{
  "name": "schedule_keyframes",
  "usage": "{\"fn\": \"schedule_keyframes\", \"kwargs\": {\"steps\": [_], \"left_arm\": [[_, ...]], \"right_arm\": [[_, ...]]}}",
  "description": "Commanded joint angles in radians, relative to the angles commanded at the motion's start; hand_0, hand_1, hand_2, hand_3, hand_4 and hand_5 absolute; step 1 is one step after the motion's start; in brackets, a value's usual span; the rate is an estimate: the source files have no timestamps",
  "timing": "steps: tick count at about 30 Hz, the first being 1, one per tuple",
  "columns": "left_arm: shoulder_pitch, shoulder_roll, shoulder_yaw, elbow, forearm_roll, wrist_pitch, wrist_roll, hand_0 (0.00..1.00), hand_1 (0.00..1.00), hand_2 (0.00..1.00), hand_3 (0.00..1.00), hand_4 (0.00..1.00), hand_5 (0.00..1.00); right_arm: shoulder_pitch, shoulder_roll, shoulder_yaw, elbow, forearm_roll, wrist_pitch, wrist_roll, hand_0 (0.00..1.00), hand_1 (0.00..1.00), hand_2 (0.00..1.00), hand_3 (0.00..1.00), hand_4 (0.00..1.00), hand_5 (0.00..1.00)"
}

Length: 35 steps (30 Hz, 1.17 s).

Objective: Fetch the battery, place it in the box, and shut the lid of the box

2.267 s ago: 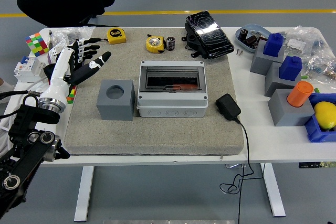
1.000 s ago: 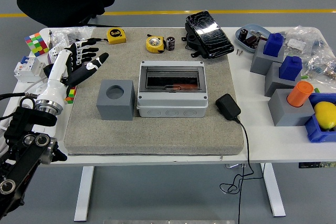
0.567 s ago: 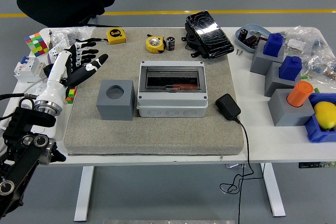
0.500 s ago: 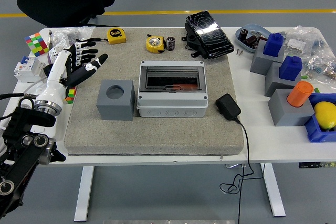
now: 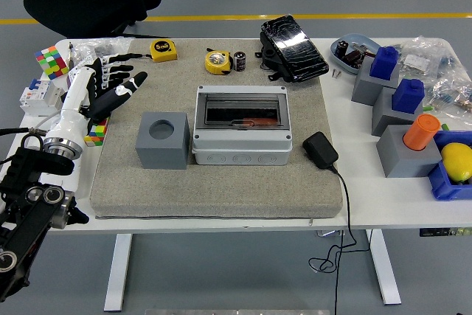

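Well ahead-right of the empty, spread-fingered left robot hand (image 5: 110, 88), the battery (image 5: 240, 61) looks small, rigid, smooth and roll-prone; pinch across its sides.

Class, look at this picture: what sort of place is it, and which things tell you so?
Probably a robotics lab or workshop: a robot's left hand over a cluttered white table, yellow tape measures, and a grey floor with a yellow line.

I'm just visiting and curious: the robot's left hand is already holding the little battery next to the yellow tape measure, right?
Not quite. In the head view the left hand is open and empty at the table's left side. The battery lies untouched beside the yellow tape measure, far from the hand.
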Motion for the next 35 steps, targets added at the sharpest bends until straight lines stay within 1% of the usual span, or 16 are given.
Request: {"fn": "schedule_keyframes", "kwargs": {"steps": [14, 30, 35], "left_arm": [[-0.010, 0.011, 0.012, 0.002, 0.005, -0.003, 0.005, 0.707, 0.701, 0.690, 0.727, 0.950, 0.498], [-0.001, 0.025, 0.037, 0.004, 0.001, -0.004, 0.001, 0.706, 0.701, 0.689, 0.725, 0.951, 0.492], [0.006, 0.028, 0.039, 0.005, 0.002, -0.004, 0.001, 0.705, 0.701, 0.688, 0.724, 0.950, 0.491]], "right_arm": [[0.013, -0.006, -0.038, 0.000, 0.011, 0.001, -0.003, 0.510, 0.624, 0.662, 0.567, 0.951, 0.516], [0.008, 0.000, -0.066, 0.000, 0.017, 0.001, 0.000, 0.513, 0.624, 0.663, 0.563, 0.949, 0.516], [0.001, -0.001, -0.092, -0.001, 0.027, 0.003, -0.001, 0.513, 0.627, 0.665, 0.560, 0.946, 0.513]]}}
